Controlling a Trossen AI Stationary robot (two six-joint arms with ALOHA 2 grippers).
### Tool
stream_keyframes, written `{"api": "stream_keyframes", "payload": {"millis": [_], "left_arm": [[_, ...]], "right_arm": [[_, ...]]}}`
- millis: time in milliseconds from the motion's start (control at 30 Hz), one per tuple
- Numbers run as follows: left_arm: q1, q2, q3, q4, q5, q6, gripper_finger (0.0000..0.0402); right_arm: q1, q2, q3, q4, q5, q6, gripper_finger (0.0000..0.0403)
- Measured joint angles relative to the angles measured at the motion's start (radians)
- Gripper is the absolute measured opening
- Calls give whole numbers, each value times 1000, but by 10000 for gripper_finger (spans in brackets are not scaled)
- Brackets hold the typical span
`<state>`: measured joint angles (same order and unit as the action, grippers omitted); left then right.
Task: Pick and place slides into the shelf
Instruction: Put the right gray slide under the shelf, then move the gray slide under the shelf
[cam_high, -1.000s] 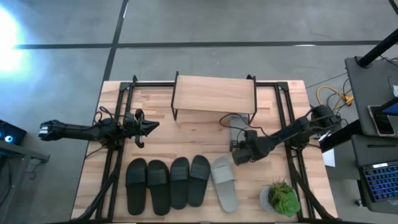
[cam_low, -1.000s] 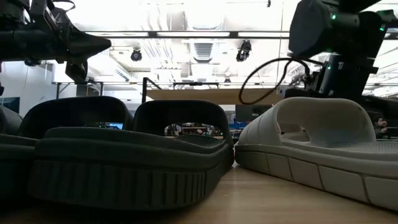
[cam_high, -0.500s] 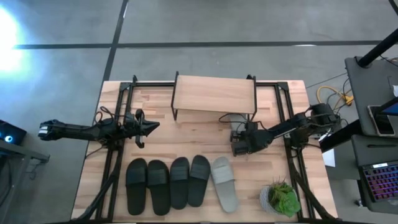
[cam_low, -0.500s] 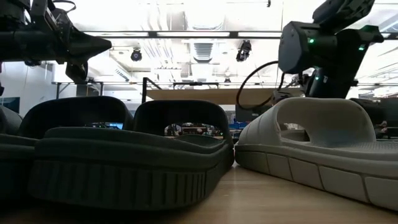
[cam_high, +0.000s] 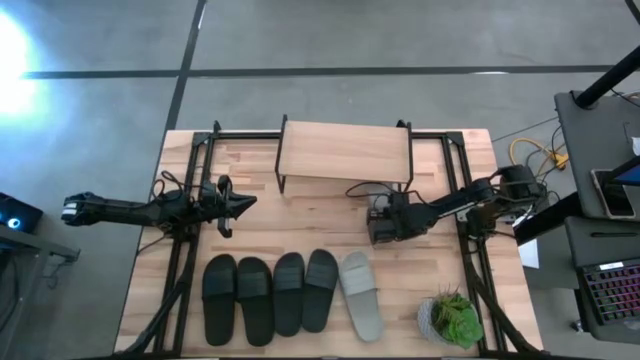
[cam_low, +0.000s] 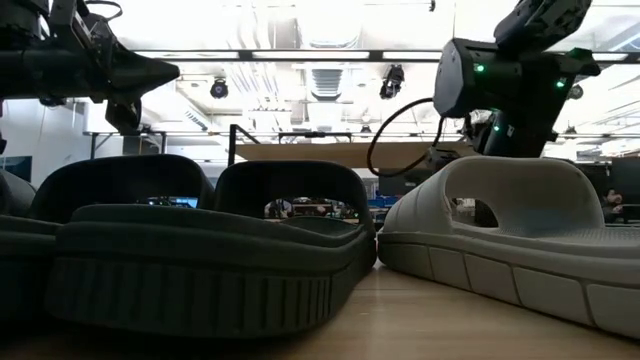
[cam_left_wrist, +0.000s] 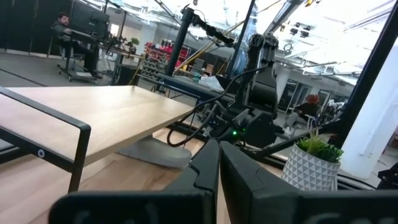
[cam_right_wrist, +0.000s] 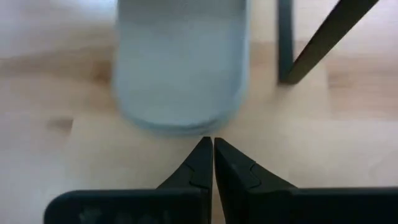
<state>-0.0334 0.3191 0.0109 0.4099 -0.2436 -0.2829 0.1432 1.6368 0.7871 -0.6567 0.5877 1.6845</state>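
Right gripper (cam_high: 378, 229), fingers pressed together and empty, sits at the heel of a grey slide (cam_right_wrist: 180, 62) tucked under the shelf (cam_high: 345, 152) by the surface's far edge; judging next, the remaining grey slide (cam_high: 360, 293) near the front edge needs fetching

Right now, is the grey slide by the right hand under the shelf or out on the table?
Partly under: the grey slide lies beneath the shelf, its end showing before the shut right hand.

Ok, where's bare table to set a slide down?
Bare wood lies between the shelf and the slide row, beside the left gripper. Crowded: the front edge, and under the shelf's right end, where the right gripper noses a grey slide.
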Motion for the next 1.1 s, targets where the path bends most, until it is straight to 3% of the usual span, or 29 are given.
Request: {"api": "stream_keyframes", "payload": {"millis": [200, 333, 533, 733, 867, 1100], "left_arm": [[0, 1, 1, 1, 0, -1, 0], [0, -1, 1, 2, 0, -2, 0], [0, -1, 7, 5, 2, -50, 0], [0, 1, 7, 1, 3, -129, 0], [0, 1, 5, 1, 3, -130, 0], [0, 4, 1, -1, 16, -131, 0]], "right_arm": [[102, -7, 63, -10, -36, -54, 9], [195, -7, 98, -61, -47, -6, 9], [341, -12, 205, -59, -199, -70, 9], [459, -12, 346, -20, -282, -32, 9], [497, 2, 407, 74, -349, -20, 9], [527, 110, 458, 69, -360, 88, 9]]}}
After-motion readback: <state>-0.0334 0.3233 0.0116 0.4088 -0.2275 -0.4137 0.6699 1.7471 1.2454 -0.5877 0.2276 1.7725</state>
